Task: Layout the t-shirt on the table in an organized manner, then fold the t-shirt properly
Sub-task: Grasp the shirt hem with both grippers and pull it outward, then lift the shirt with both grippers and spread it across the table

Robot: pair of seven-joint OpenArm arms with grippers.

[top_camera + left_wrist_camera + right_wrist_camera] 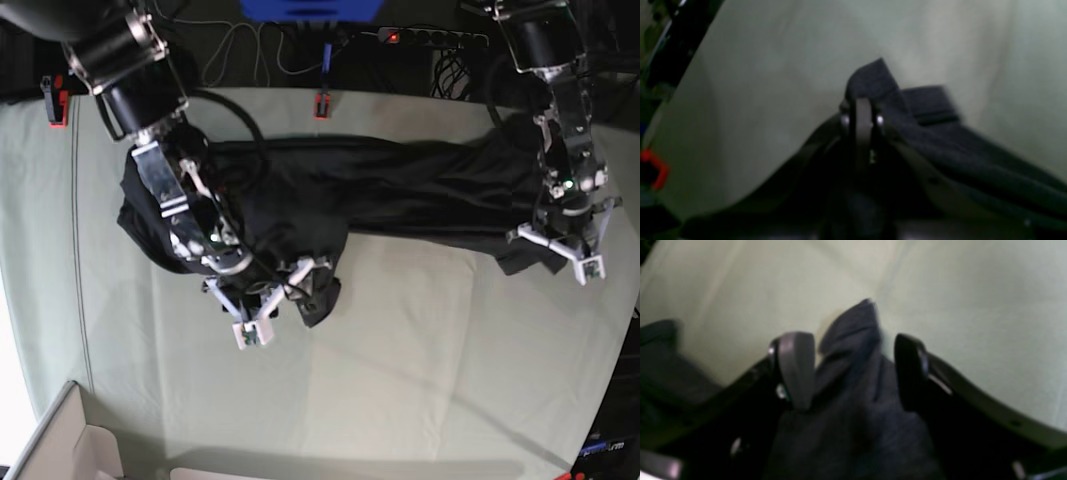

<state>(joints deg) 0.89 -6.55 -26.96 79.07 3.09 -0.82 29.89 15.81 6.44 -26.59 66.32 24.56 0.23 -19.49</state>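
Shirt (400, 190) limp, light. Left gripper (862, 116) pinching hem corner tight; right gripper (853, 370) gaping, fold lying loose between fingers.

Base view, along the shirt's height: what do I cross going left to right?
Bare table → right gripper, jaws apart over a corner of the t-shirt → the t-shirt's stretched middle → left gripper, shut on the shirt's other end.
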